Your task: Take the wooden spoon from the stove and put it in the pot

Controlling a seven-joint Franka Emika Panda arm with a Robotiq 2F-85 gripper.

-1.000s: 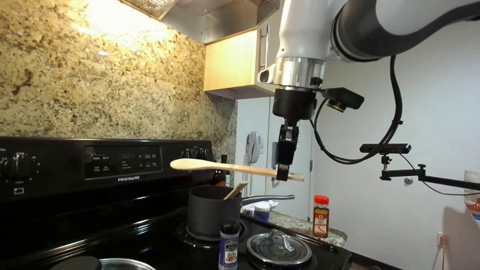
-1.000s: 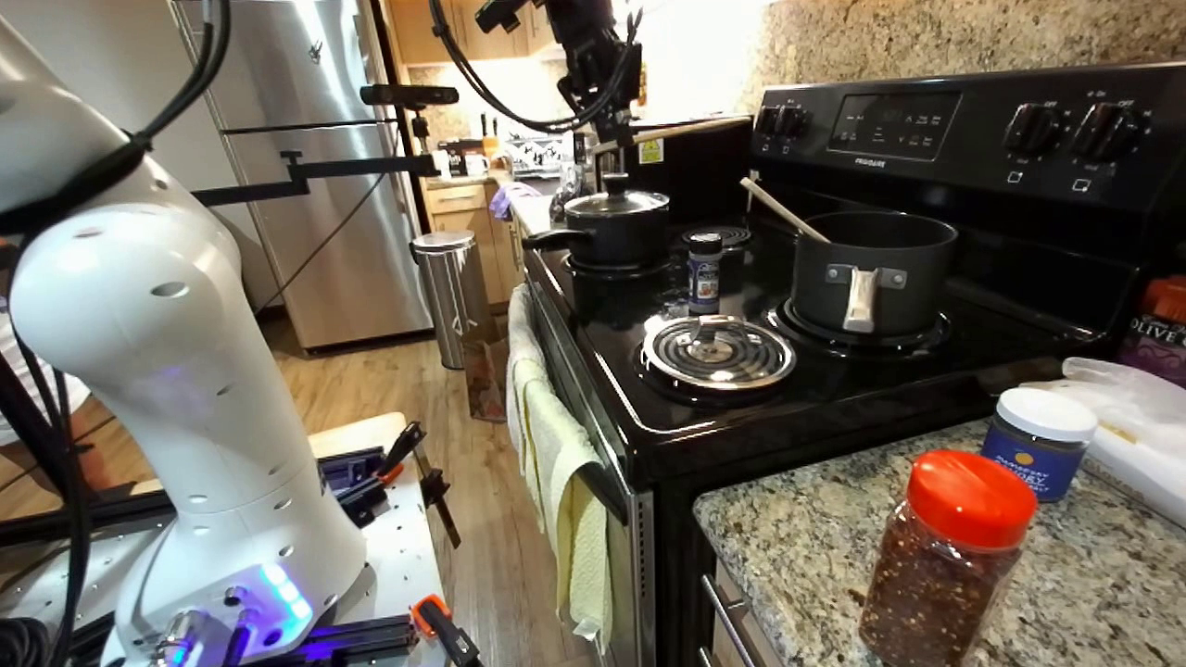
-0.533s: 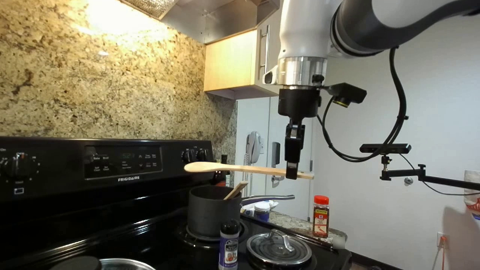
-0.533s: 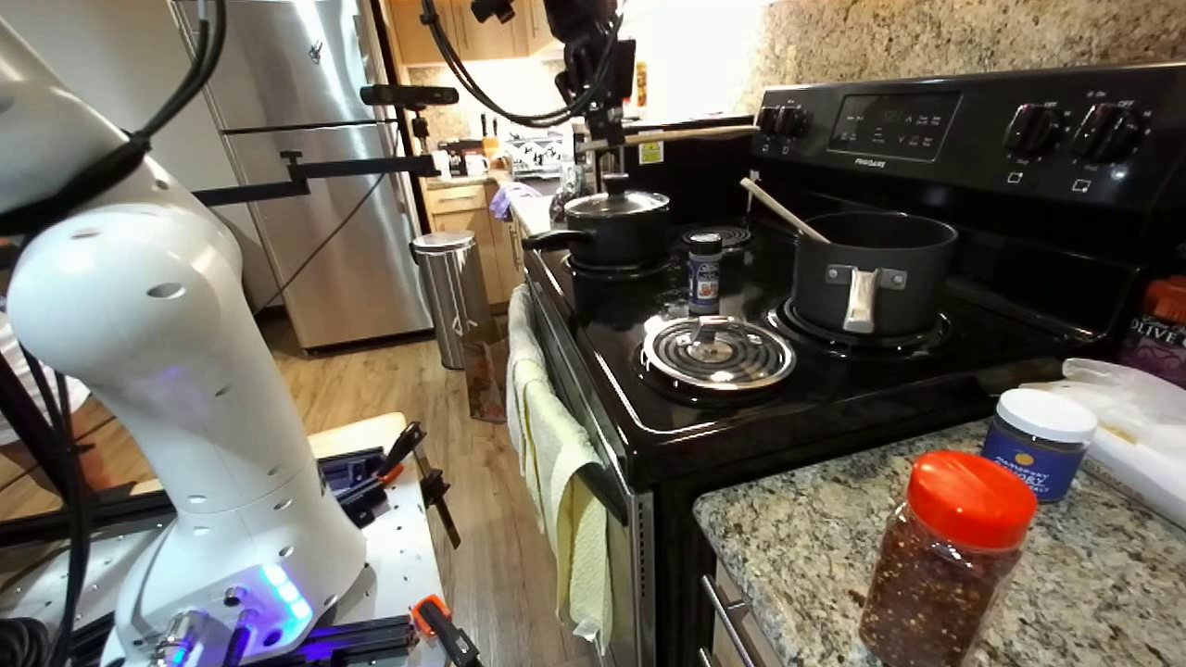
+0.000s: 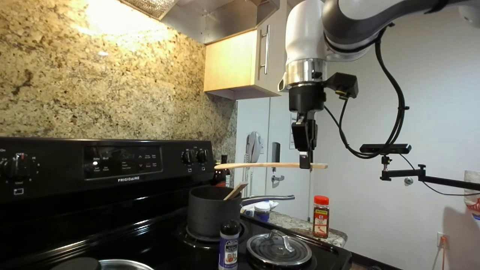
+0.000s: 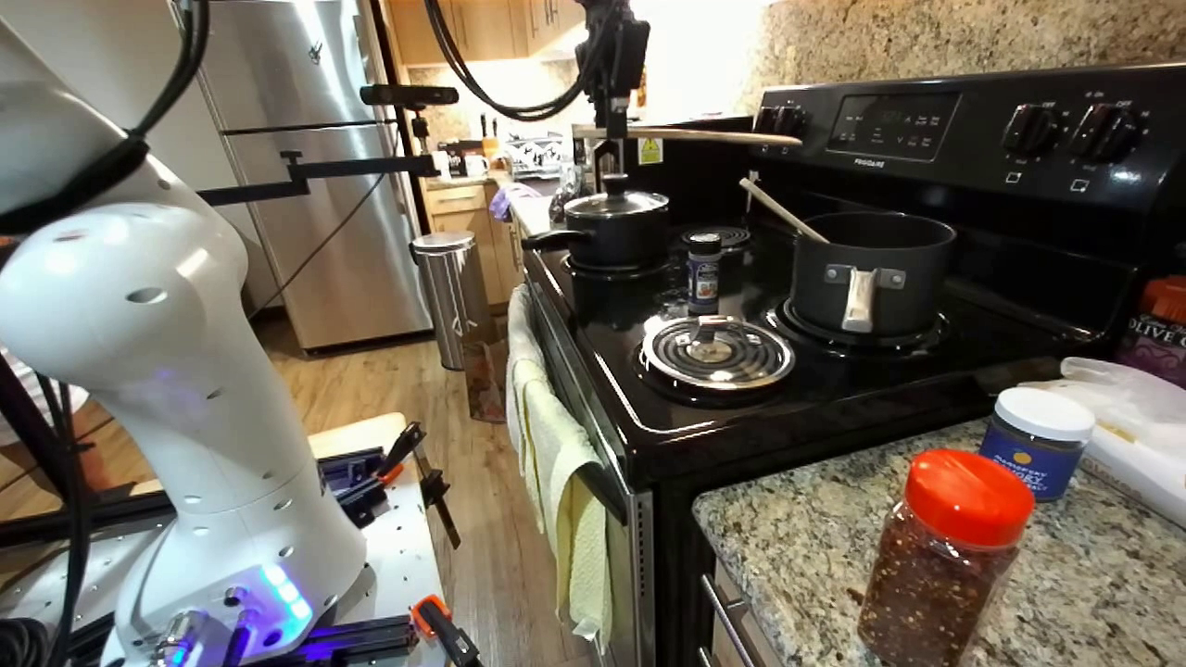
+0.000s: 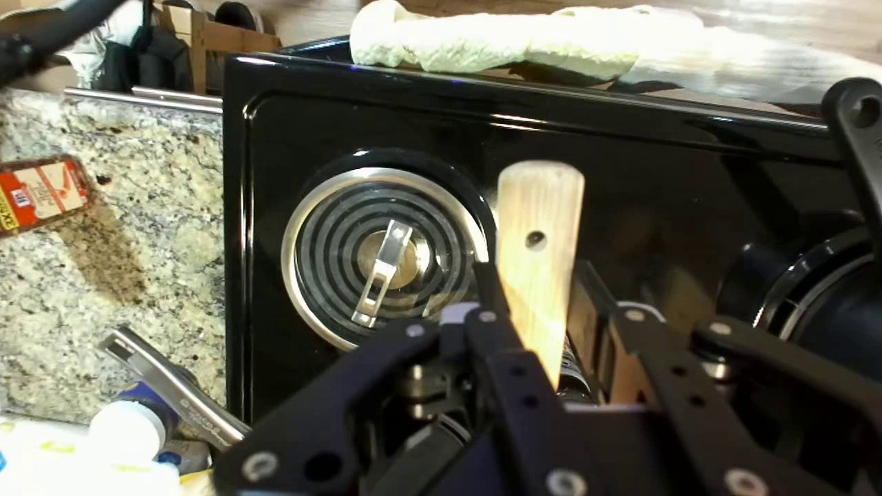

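Holding the long, pale tan wooden spoon (image 5: 266, 165) in the air, the black two-finger gripper (image 5: 305, 161) has its fingers clamped on the handle, near the end with a small hole. Compared with a second ago, in both exterior views the spoon's oval bowl has shifted to the right and has come lower, so the spoon is now nearly level. Below it in the frame, the dark grey, straight-sided pot (image 5: 210, 213) has stayed on the black, glossy stove (image 5: 168, 240), and another pale wooden handle (image 5: 235, 190) leans out of the pot. From where I stand, I judge the taking done and the carrying in hand, but I cannot tell if the bowl is above the opening. Lowered so flat, the spoon would probably rest across the rim; it should first be tilted.
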